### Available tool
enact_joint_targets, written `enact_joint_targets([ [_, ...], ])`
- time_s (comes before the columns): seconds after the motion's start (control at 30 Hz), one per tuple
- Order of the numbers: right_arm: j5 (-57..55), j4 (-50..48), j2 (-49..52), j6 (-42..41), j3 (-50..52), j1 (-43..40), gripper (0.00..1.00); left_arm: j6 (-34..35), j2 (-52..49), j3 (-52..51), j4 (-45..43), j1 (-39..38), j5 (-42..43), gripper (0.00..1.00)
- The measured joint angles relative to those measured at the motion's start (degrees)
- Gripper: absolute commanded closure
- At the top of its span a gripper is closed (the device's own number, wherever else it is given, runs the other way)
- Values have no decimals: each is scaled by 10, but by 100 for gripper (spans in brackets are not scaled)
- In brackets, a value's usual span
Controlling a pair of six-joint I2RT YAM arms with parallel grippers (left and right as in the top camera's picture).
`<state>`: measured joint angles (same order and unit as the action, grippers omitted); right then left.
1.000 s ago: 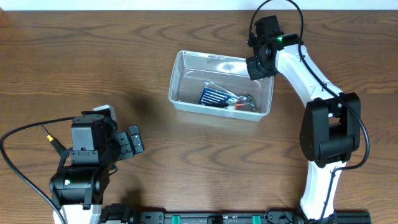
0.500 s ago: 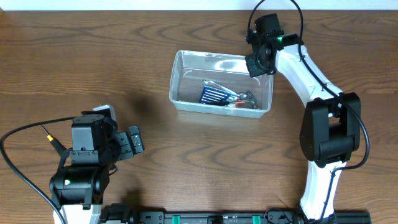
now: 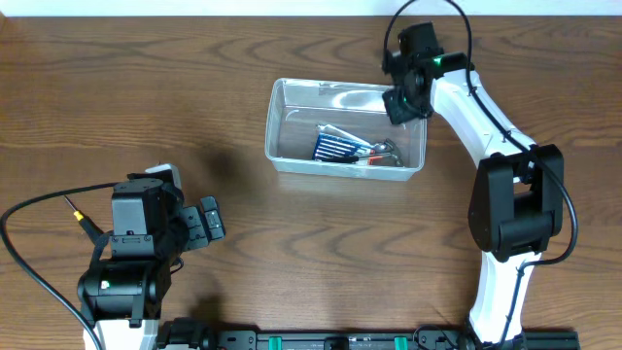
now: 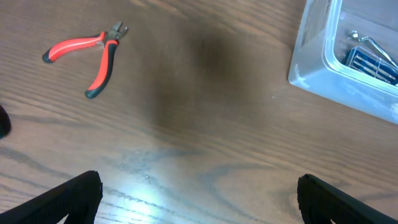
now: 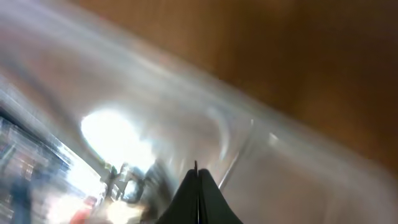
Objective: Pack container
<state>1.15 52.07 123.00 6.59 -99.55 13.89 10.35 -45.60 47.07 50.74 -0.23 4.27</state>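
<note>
The clear plastic container (image 3: 275, 117) sits mid-table and holds a blue drill-bit case (image 3: 333, 150) and metal hand tools (image 3: 381, 153). My right gripper (image 3: 397, 105) is at its far right corner, fingers pressed together on the rim. The right wrist view is blurred, showing the shut fingertips (image 5: 199, 177) against the clear wall (image 5: 280, 162). My left gripper (image 3: 209, 222) is open and empty, low at the near left. In the left wrist view its fingers (image 4: 199, 199) hover over bare wood, with the container's corner (image 4: 311, 68) at the upper right.
Red-handled pliers (image 4: 93, 50) lie on the wood, at the upper left of the left wrist view; I cannot see them in the overhead view. The right arm (image 3: 486, 107) reaches along the table's right side.
The container's right end has shifted a little toward the far edge along with my right gripper. The left arm has not moved.
</note>
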Motion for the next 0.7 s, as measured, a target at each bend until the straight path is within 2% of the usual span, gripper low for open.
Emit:
enact_joint_targets([
  [0.07,7,35,0,0,0,6,62,0,0,0,0,0,0,2],
  [0.13,13,61,0,2,-2,14,57,0,0,0,0,0,0,2],
  [0.17,14,73,0,3,-6,19,50,0,0,0,0,0,0,2],
  [0.3,19,112,-14,3,-51,33,1,2,-4,11,22,0,-2,2],
  [0.5,21,125,-103,-2,-162,11,1,2,-87,142,105,3,-46,2],
  [0.7,21,155,-212,-49,-227,-122,1,4,-279,299,173,72,-64,2],
])
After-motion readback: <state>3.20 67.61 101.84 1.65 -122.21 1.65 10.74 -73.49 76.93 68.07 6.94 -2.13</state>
